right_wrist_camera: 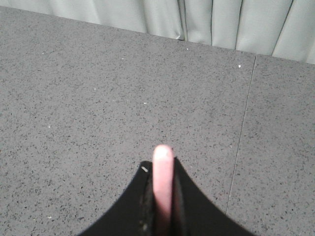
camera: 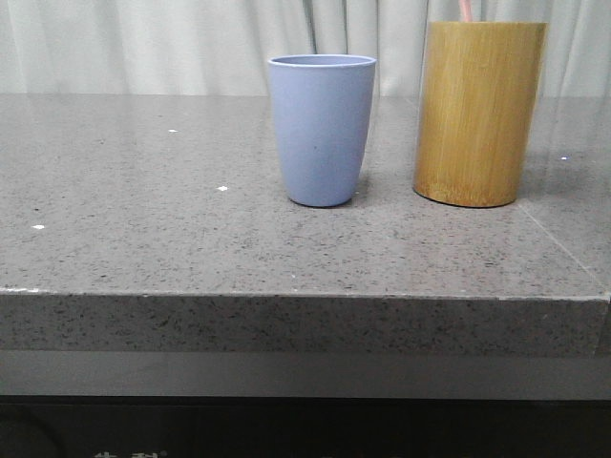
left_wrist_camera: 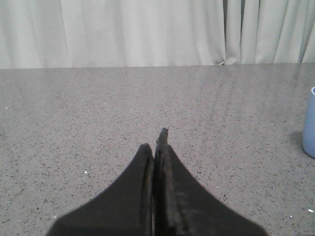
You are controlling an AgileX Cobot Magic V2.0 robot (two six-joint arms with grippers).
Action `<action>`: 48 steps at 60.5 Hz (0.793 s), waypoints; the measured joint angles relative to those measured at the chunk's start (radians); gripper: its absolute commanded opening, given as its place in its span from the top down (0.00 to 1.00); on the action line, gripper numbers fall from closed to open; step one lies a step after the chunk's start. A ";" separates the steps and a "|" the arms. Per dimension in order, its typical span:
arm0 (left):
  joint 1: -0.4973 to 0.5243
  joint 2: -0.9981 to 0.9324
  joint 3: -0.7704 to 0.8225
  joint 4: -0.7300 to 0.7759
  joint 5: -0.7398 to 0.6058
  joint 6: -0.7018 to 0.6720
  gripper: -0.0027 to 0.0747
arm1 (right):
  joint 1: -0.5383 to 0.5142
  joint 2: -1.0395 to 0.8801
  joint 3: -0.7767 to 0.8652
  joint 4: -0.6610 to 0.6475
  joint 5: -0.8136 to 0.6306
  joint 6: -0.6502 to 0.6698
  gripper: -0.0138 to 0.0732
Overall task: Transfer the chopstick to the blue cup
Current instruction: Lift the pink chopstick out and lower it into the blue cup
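The blue cup [camera: 322, 129] stands upright at the middle of the grey counter. Its edge also shows in the left wrist view [left_wrist_camera: 310, 123]. To its right stands a taller tan bamboo cylinder [camera: 477, 113], and a pink chopstick tip [camera: 466, 10] pokes out of its top. Neither gripper shows in the front view. In the left wrist view my left gripper [left_wrist_camera: 155, 142] is shut and empty over bare counter, left of the cup. In the right wrist view my right gripper [right_wrist_camera: 161, 164] is shut on a pale pink chopstick [right_wrist_camera: 162, 182] that sticks out just past the fingertips, above the counter.
The grey speckled counter [camera: 143, 219] has its front edge near the camera, and pale curtains hang behind it. A seam in the counter [right_wrist_camera: 243, 128] runs to the right of my right gripper.
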 measured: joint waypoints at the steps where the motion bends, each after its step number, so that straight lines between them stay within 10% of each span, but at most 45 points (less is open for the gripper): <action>1: 0.000 0.000 0.000 0.000 0.000 0.000 0.99 | 0.000 0.000 0.000 0.000 -0.003 0.000 0.97; 48: 0.000 0.000 0.000 0.000 0.000 0.000 0.99 | 0.021 -0.314 0.000 -0.002 -0.203 0.000 0.97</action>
